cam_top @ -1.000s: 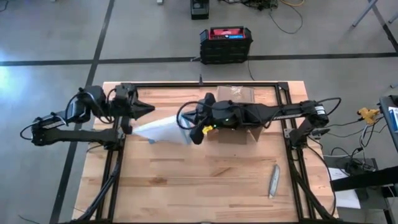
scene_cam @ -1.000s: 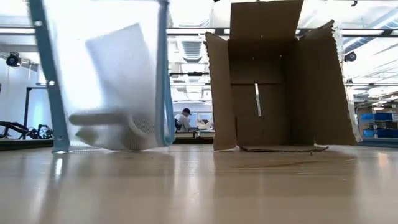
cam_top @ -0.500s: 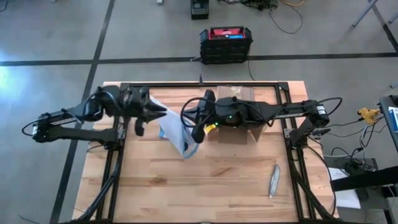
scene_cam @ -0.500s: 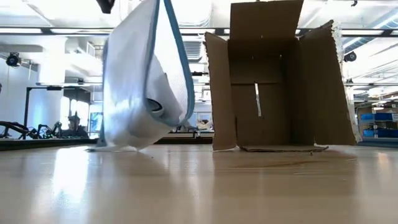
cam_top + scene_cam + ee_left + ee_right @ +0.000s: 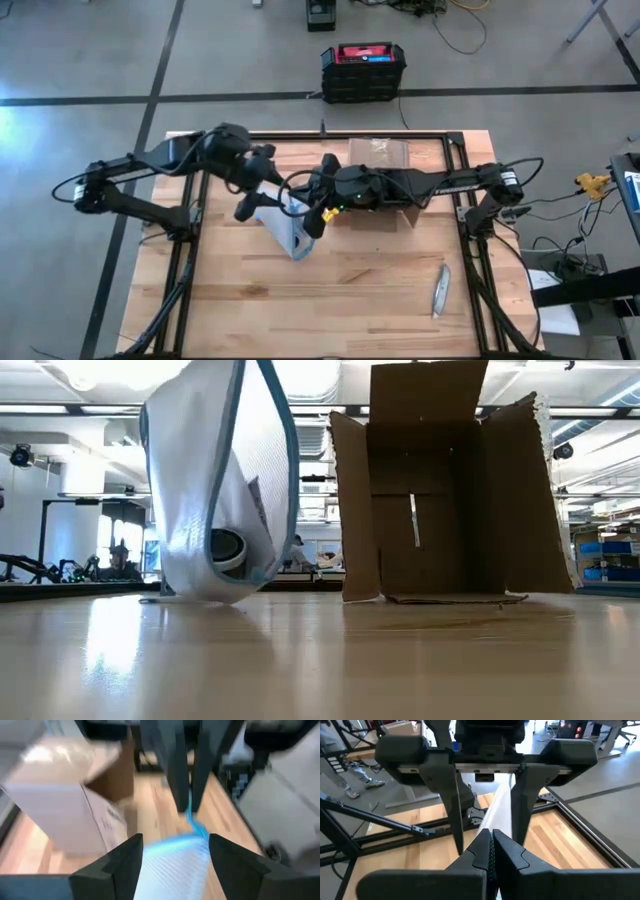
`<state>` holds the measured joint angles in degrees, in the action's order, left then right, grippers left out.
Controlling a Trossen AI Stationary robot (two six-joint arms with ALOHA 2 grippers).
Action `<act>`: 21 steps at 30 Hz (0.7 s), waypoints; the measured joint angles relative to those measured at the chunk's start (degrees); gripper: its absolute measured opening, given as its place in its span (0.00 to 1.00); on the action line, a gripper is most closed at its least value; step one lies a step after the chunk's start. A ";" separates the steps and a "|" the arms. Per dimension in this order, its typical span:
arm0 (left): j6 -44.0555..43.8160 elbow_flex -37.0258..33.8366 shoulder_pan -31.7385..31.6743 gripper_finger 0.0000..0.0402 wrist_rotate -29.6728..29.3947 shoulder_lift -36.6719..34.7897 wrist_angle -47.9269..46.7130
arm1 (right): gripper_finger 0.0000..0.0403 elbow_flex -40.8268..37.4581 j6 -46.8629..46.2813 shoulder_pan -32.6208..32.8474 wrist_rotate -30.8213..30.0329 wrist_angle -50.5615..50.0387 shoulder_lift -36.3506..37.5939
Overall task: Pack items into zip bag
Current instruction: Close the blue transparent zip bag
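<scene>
The zip bag (image 5: 215, 480), clear with a blue strip, hangs at mid-table with its bottom (image 5: 200, 596) on the wood. A ring-like item (image 5: 228, 548) shows through it low inside. My right gripper (image 5: 303, 206) is shut on its upper edge. My left gripper (image 5: 175, 839) faces it from the table's left, open, its fingers on either side of the bag's top (image 5: 175, 862). In the high view the bag (image 5: 285, 228) shows just below both grippers. My right gripper pinches the bag's blue-strip upper edge (image 5: 189, 813) between its two fingers, coming nearly level from the table's right. The bag hangs below the fingers, slack, with its bottom on the table. My left gripper: I cannot tell whether its fingers touch the bag.
An open brown cardboard box (image 5: 450, 490) stands on its side right behind the right arm (image 5: 400, 218). A slim grey tool (image 5: 440, 290) lies near the table's right front. The near half of the table top (image 5: 330, 310) is bare wood.
My left gripper has opened, let go of the bag, and moved toward the table's right, up to my right gripper, tipping downward. The bag, spread wide between both grippers a second ago, now hangs narrow below my right gripper; its left end has swung in.
</scene>
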<state>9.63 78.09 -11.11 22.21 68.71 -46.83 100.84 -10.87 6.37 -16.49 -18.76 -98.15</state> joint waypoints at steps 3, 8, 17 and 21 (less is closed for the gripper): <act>2.43 4.97 0.25 0.53 1.13 2.43 -4.77 | 0.00 0.00 0.00 0.00 -0.02 0.02 0.20; 4.49 8.56 1.60 0.49 1.34 3.50 -5.63 | 0.00 0.00 -0.44 0.13 -0.02 -0.21 0.09; 4.92 5.24 5.45 0.45 -3.68 3.82 -6.42 | 0.00 0.00 -1.07 0.51 -0.02 -0.55 0.07; 4.85 2.98 7.23 0.45 -6.44 4.27 -5.48 | 0.00 0.00 -1.07 0.50 -0.02 -0.63 0.07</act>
<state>14.48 81.08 -3.88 15.77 72.99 -52.31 100.84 -11.94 6.87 -16.51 -19.40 -98.08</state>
